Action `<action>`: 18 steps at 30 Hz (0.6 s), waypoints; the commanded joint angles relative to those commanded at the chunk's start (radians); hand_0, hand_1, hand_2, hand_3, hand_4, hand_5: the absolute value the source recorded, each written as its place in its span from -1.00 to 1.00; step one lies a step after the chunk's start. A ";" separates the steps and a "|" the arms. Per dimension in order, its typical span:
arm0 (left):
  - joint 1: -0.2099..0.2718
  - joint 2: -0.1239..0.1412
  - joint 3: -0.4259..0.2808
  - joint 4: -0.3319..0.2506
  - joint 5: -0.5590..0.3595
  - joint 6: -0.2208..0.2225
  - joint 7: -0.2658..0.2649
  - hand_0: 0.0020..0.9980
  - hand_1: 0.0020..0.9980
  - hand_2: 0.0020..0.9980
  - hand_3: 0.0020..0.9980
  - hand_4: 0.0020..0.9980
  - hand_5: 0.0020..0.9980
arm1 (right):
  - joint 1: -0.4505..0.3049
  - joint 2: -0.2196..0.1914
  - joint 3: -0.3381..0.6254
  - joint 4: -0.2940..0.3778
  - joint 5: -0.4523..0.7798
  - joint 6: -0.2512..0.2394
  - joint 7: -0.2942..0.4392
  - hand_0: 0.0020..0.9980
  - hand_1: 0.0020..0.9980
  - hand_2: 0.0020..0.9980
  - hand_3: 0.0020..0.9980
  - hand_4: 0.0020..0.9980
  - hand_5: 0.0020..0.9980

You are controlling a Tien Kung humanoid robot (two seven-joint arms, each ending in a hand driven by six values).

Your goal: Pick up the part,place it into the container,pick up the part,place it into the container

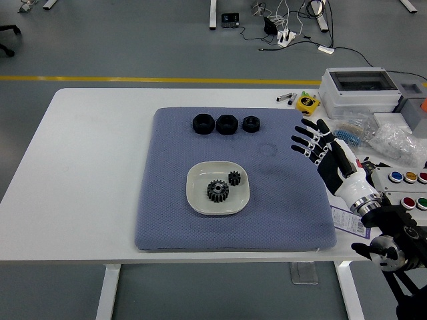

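A white square dish [217, 189] sits on the blue-grey mat [233, 180], holding two black gears: a larger gear [217, 191] and a smaller gear [234, 177] just right of it. Three black ring-shaped parts [226, 123] lie in a row along the mat's far edge. My right hand [313, 143] hovers over the mat's right edge, fingers spread and holding nothing, well right of the dish. My left arm does not show.
Right of the mat lie a grey box [360, 90], a yellow tape measure [307, 103], plastic bags [393, 140] and a button panel [407, 187]. The table's left side [87, 167] is bare white.
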 joint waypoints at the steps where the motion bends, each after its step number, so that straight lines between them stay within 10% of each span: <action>1: 0.000 0.000 0.000 0.000 0.000 0.000 0.000 0.44 0.27 0.23 0.10 0.18 0.11 | 0.000 0.000 0.001 -0.001 -0.009 -0.001 0.001 0.62 0.53 0.62 0.62 1.00 0.52; 18: -0.005 -0.001 0.010 0.000 -0.014 -0.001 -0.003 0.44 0.27 0.23 0.10 0.18 0.11 | 0.003 0.001 0.007 -0.013 -0.044 -0.020 0.015 0.64 0.54 0.63 0.63 1.00 0.48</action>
